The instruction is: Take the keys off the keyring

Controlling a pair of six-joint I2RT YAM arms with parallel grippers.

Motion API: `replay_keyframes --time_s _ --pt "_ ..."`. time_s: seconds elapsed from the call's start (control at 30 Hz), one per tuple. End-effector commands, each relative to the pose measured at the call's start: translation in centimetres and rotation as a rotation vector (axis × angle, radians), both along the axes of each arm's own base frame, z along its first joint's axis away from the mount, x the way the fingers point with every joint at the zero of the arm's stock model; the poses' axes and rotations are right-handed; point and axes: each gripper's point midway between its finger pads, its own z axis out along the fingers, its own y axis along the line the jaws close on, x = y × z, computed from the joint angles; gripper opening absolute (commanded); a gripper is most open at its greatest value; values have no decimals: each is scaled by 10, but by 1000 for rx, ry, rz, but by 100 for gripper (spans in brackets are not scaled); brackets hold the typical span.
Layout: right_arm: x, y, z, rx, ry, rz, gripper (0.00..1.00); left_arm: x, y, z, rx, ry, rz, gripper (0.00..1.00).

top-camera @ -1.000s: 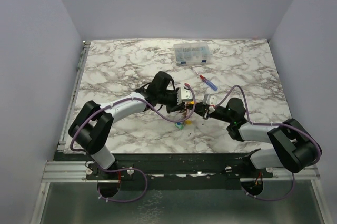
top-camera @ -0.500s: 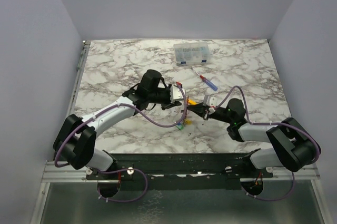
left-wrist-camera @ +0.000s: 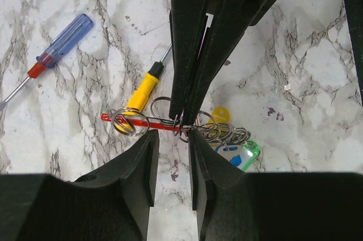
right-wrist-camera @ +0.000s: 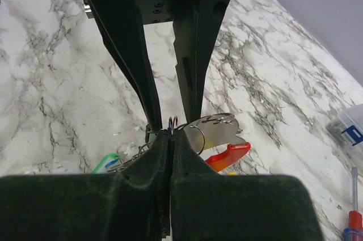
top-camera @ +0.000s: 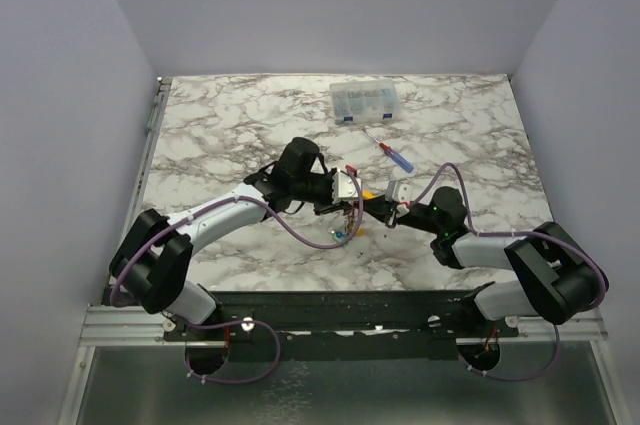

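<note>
My right gripper (right-wrist-camera: 172, 133) is shut on a wire ring of the keyring (right-wrist-camera: 218, 132), whose silvery plate and red band (right-wrist-camera: 228, 156) stick out to its right. In the left wrist view the red band (left-wrist-camera: 147, 122) runs through several wire rings. The keys (left-wrist-camera: 237, 151), with green, blue and yellow tags, hang to the left of my closed right fingers (left-wrist-camera: 187, 82). My left gripper (left-wrist-camera: 171, 139) is open, its fingertips just below the rings. In the top view both grippers (top-camera: 352, 201) (top-camera: 370, 207) meet at the table's middle, keys (top-camera: 345, 233) dangling below.
A yellow-handled screwdriver (left-wrist-camera: 142, 89) lies under the keyring. A blue-and-red-handled screwdriver (top-camera: 390, 150) lies behind the grippers, and it also shows in the left wrist view (left-wrist-camera: 57, 48). A clear plastic parts box (top-camera: 365, 101) stands at the back of the marble table (top-camera: 220, 125).
My left gripper swung away to the left half a second ago and has come back right to the keyring. My right gripper has held its grip in place.
</note>
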Motion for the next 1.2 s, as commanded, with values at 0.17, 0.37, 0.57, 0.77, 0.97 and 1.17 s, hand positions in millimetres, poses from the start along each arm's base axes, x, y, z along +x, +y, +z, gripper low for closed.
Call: replay_keyframes --time_s 0.17,0.37,0.57,0.77,0.97,1.17 --pt "-4 3 9 17 -63 28 1 -3 -12 4 -14 10 -38 10" --pt "-3 1 0 -26 -13 21 7 2 -14 14 -13 -9 12 0" --pt "2 -2 -1 -85 70 -16 32 8 -6 11 50 -96 42 0" --pt "-2 -6 2 -138 136 -19 29 10 -3 6 141 -211 5 0" --pt "-5 -7 -4 -167 140 -2 23 12 -5 3 206 -298 -9 0" --pt "2 -5 -5 -180 128 -2 21 13 -7 4 235 -349 -25 0"
